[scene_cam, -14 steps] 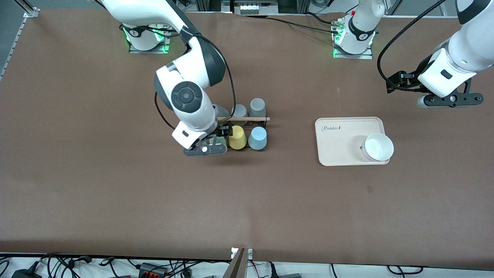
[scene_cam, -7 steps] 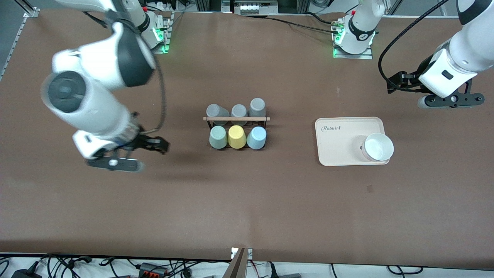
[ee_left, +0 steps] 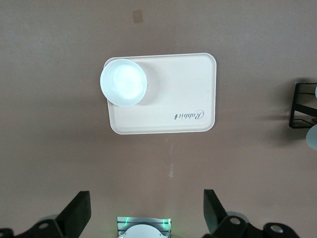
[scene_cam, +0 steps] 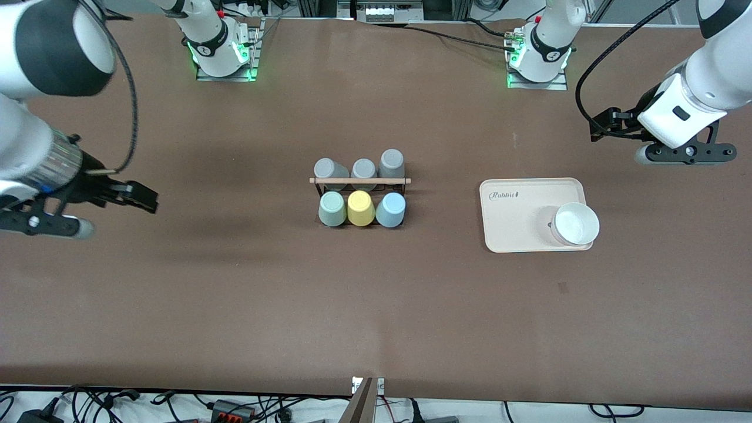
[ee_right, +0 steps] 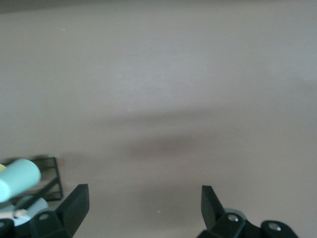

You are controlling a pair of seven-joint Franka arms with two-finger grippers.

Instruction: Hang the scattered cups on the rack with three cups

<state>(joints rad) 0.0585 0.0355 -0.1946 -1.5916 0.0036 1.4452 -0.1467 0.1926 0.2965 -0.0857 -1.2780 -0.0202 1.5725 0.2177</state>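
Observation:
The black wire rack [scene_cam: 359,181] with a wooden rod stands mid-table. On its row nearer the camera sit the mint green cup [scene_cam: 332,209], a yellow cup [scene_cam: 361,208] and the light blue cup [scene_cam: 391,210], all upside down. Three grey cups [scene_cam: 363,168] fill the farther row. My right gripper [scene_cam: 44,226] is open and empty over bare table at the right arm's end, well away from the rack. Its wrist view [ee_right: 143,194] shows the mint cup [ee_right: 20,178] and a rack corner [ee_right: 47,173]. My left gripper [scene_cam: 684,154] waits open and empty at the left arm's end, also seen in the left wrist view [ee_left: 146,201].
A beige tray [scene_cam: 517,214] lies between the rack and the left arm's end, with a white bowl [scene_cam: 576,223] on its corner. Both show in the left wrist view, the tray [ee_left: 183,89] and the bowl [ee_left: 124,82]. The rack's edge [ee_left: 302,106] shows there too.
My right gripper left the rack, where it was at the mint cup, and swung away to the right arm's end of the table. The mint cup stays on the rack. The left arm is still.

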